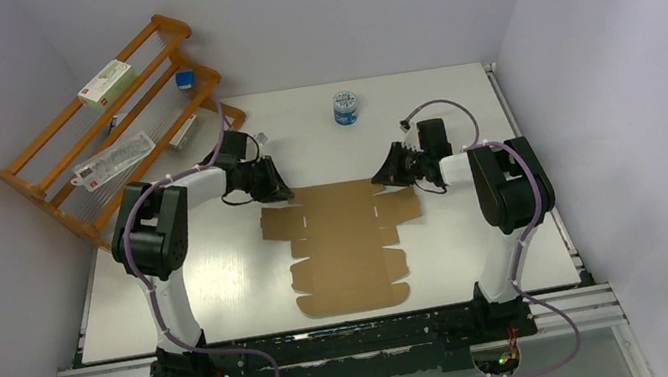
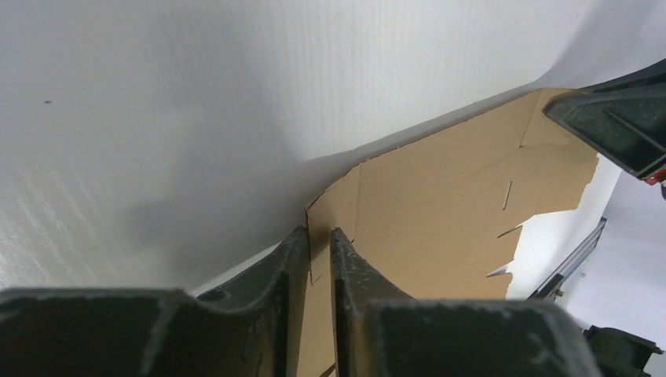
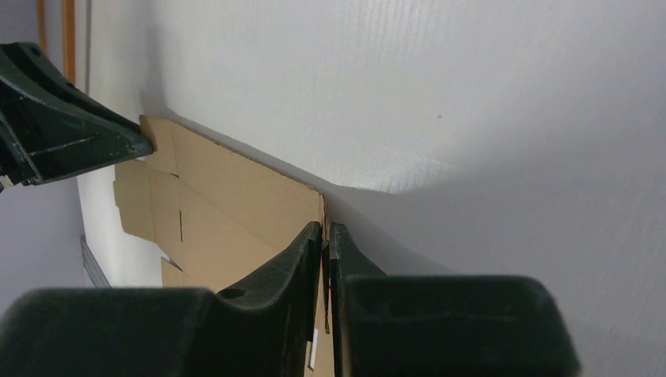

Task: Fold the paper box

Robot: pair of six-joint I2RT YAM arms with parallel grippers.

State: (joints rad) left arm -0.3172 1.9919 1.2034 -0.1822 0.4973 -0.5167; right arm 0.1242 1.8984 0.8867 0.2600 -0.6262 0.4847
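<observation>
**Top view.** You are looking at the paper box (image 1: 344,248), an unfolded brown die-cut sheet that is lying flat near the middle of the table (image 1: 204,290). Its long axis is running from the near edge toward the far edge. The widest panel, with its side flaps, is pointing at the far edge, and the narrower rounded end is facing the arm bases.

**Wrist views.** The left gripper (image 1: 278,193) is pinching the sheet's far-left corner, with the cardboard edge caught between its fingers (image 2: 294,251). The right gripper (image 1: 385,176) is clamping the far-right corner likewise, its jaws nearly together on the board.

**Surroundings.** A wooden rack (image 1: 99,135) is standing by the table's far-left corner, and a small blue jar (image 1: 346,108) is sitting near the far edge.
</observation>
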